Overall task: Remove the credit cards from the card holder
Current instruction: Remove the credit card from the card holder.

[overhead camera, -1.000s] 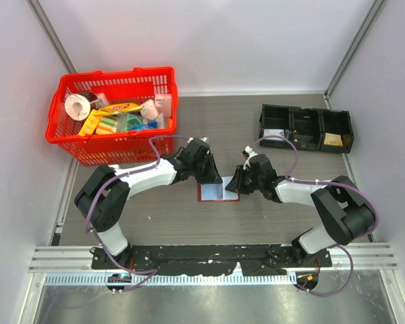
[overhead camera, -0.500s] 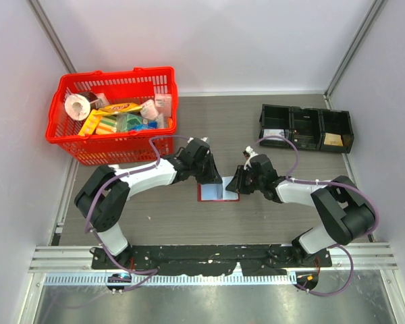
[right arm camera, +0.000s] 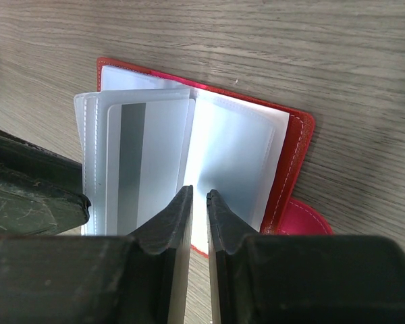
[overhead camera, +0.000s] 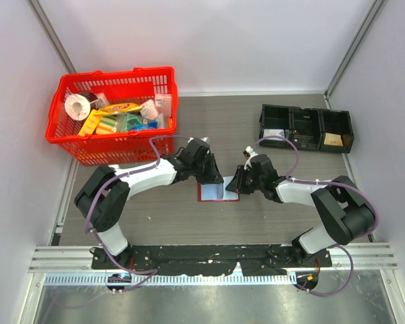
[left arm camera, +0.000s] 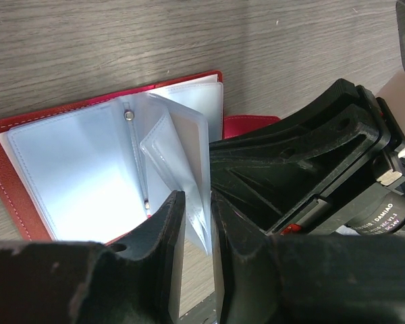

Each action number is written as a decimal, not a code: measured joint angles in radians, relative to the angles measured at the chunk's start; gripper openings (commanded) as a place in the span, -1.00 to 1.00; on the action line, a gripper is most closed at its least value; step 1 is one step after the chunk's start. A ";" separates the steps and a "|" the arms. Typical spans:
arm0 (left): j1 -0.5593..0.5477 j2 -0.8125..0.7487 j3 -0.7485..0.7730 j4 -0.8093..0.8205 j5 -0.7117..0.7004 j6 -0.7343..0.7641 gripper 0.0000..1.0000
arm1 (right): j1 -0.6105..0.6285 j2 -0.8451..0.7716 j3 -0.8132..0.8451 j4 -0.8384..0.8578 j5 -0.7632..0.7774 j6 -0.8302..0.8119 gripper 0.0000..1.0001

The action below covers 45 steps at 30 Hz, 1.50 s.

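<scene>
The red card holder [overhead camera: 206, 197] lies open on the table between my arms. Its clear sleeves stand up in a fan [left arm camera: 182, 145]. My left gripper [left arm camera: 197, 199] is partly open around the lower edge of these sleeves and holds them lifted; in the top view it is at the holder's far left [overhead camera: 209, 178]. A pale credit card with a grey stripe [right arm camera: 145, 162] sits inside one sleeve. My right gripper [right arm camera: 198, 192] has its jaws nearly together with nothing between them, low over the holder's right page [right arm camera: 236, 158], by the snap tab [right arm camera: 304, 219]. In the top view it is at the holder's right edge [overhead camera: 237, 183].
A big red basket [overhead camera: 74, 145] full of groceries stands at the back left. A row of black bins [overhead camera: 307, 128] stands at the back right. Grey walls close in both sides.
</scene>
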 measured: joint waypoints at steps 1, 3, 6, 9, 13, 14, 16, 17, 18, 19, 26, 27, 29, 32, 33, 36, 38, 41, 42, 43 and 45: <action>0.000 0.000 0.000 0.000 0.002 0.000 -0.51 | 0.000 0.000 0.000 0.000 0.000 0.000 -0.62; 0.000 0.000 0.000 0.000 0.003 0.000 -0.48 | 0.000 0.000 0.000 0.000 -0.002 0.000 -0.61; 0.000 0.000 0.000 0.000 0.004 0.000 -0.45 | 0.000 0.000 0.000 0.000 -0.003 0.000 -0.61; -0.001 0.000 0.000 0.000 0.004 0.000 -0.41 | -0.002 0.000 0.000 0.000 -0.004 0.000 -0.61; -0.001 0.000 0.000 0.000 0.004 0.000 -0.35 | -0.002 0.000 0.000 0.000 -0.005 0.000 -0.61; -0.001 0.000 0.000 0.000 0.004 0.000 -0.35 | -0.002 0.000 0.000 0.000 -0.006 0.000 -0.61; -0.001 0.000 0.000 0.000 0.004 0.000 -0.35 | -0.002 0.000 0.000 0.000 -0.006 0.000 -0.61; -0.001 0.000 0.000 0.000 0.004 0.000 -0.34 | -0.003 0.000 0.000 0.000 -0.007 0.000 -0.61; -0.001 0.000 0.000 0.000 0.004 0.000 -0.34 | -0.003 0.000 0.000 0.000 -0.007 0.000 -0.61; -0.002 0.000 0.000 -0.001 0.003 0.000 -0.34 | -0.005 0.000 -0.001 0.000 -0.007 0.000 -0.61; -0.002 0.005 0.000 -0.001 0.004 0.000 -0.28 | -0.006 0.000 -0.002 0.000 -0.011 0.002 -0.62; -0.002 0.009 0.000 -0.001 0.004 0.000 -0.24 | -0.006 0.000 -0.002 0.000 -0.011 0.002 -0.62; -0.002 0.017 0.000 -0.002 0.005 0.000 -0.18 | -0.006 0.000 -0.002 0.000 -0.011 0.002 -0.62; -0.002 0.025 0.001 -0.005 0.004 0.001 -0.19 | -0.006 0.000 -0.002 0.000 -0.011 0.002 -0.62; -0.002 0.027 0.005 -0.010 0.003 0.001 -0.23 | -0.006 0.000 -0.002 0.000 -0.011 0.002 -0.61; -0.003 0.033 0.030 -0.036 -0.009 0.005 -0.52 | -0.006 0.000 -0.002 0.000 -0.011 0.002 -0.62; -0.003 0.034 0.043 -0.061 -0.030 0.011 -0.70 | -0.006 0.000 -0.002 0.000 -0.011 0.002 -0.62; -0.004 0.034 0.049 -0.113 -0.075 0.029 -0.85 | -0.006 0.000 -0.002 0.000 -0.011 0.002 -0.61; -0.005 0.034 0.049 -0.137 -0.090 0.038 -0.85 | -0.006 0.000 -0.002 0.000 -0.011 0.002 -0.62; -0.005 0.034 0.049 -0.154 -0.100 0.043 -0.83 | -0.006 0.000 -0.002 -0.001 -0.011 0.002 -0.62; -0.005 0.034 0.046 -0.180 -0.118 0.056 -0.63 | -0.006 0.000 -0.002 0.000 -0.011 0.001 -0.62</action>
